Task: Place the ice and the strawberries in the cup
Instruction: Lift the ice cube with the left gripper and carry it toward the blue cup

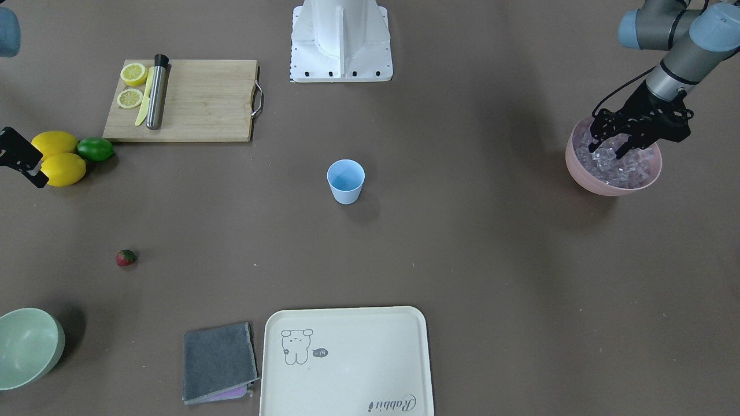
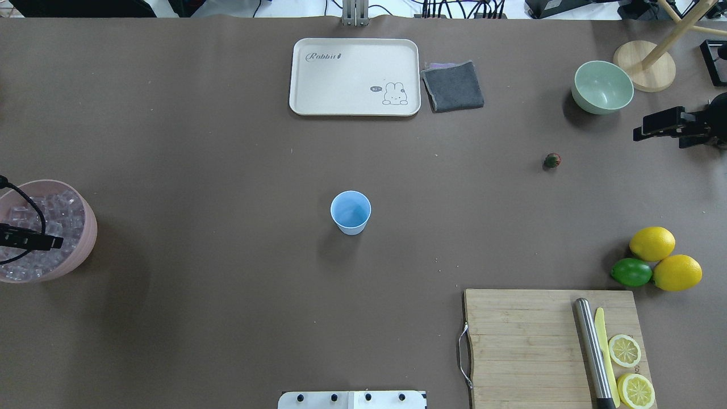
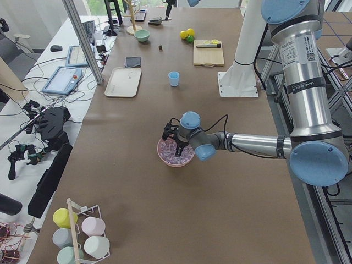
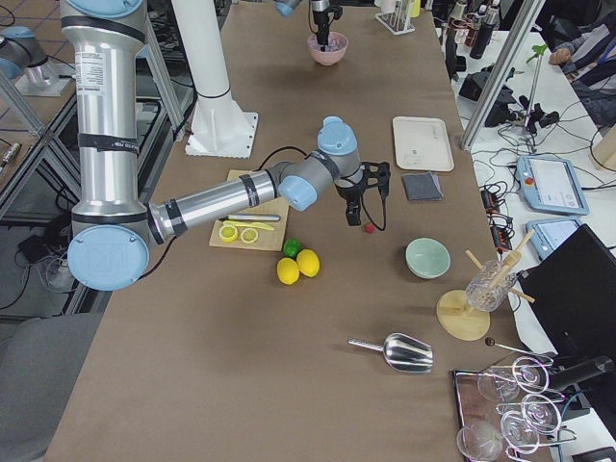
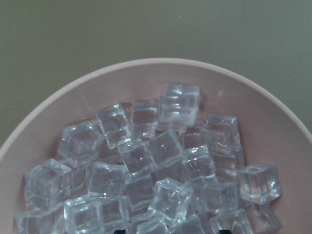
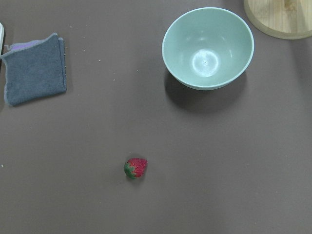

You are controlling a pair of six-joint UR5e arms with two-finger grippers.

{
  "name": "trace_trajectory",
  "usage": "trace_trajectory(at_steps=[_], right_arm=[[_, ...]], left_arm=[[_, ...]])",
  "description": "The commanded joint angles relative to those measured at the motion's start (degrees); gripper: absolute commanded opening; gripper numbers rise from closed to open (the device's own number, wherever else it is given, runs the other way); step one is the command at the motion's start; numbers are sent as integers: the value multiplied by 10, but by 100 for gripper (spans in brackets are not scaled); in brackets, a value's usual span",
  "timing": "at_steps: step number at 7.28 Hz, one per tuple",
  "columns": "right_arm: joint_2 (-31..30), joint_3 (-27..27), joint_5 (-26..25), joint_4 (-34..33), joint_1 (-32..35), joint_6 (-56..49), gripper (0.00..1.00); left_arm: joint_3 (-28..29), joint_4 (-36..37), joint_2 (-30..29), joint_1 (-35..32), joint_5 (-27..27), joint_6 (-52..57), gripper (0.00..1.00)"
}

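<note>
Ice cubes (image 5: 161, 161), maybe thirty, under spread left fingers (image 1: 625, 145); one strawberry (image 6: 136, 167), one cup (image 1: 346, 181).

Clear glossy ice cubes (image 5: 165, 151) are glinting inside a smooth pink plastic bowl (image 5: 146, 78); the brown worktop (image 1: 462, 260) is looking matt.

Cup (image 2: 350, 212) stands upright at table centre. Ice (image 2: 62, 213) is piled in the pink bowl (image 2: 88, 227) at the left edge, with the left gripper (image 2: 48, 242) over it. Strawberry (image 2: 552, 161) lies far right, near the green bowl (image 2: 603, 86). Right gripper (image 2: 642, 128) hangs beside the strawberry, apart from it.
</note>
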Motion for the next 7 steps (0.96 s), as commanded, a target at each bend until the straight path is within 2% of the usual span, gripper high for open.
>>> trace_trajectory(at_steps=[1, 3, 5, 6, 7], right_arm=[[0, 0, 0, 0, 1, -1, 100], [0, 0, 0, 0, 0, -1, 100], [0, 0, 0, 0, 1, -1, 100], [0, 3, 0, 0, 1, -1, 100], [-1, 6, 0, 0, 1, -1, 100]], left_arm=[[5, -1, -8, 1, 1, 1, 63], [11, -2, -6, 1, 3, 6, 63], [8, -3, -1, 1, 2, 8, 48], [7, -9, 0, 2, 0, 7, 34], [7, -11, 0, 2, 0, 7, 15]])
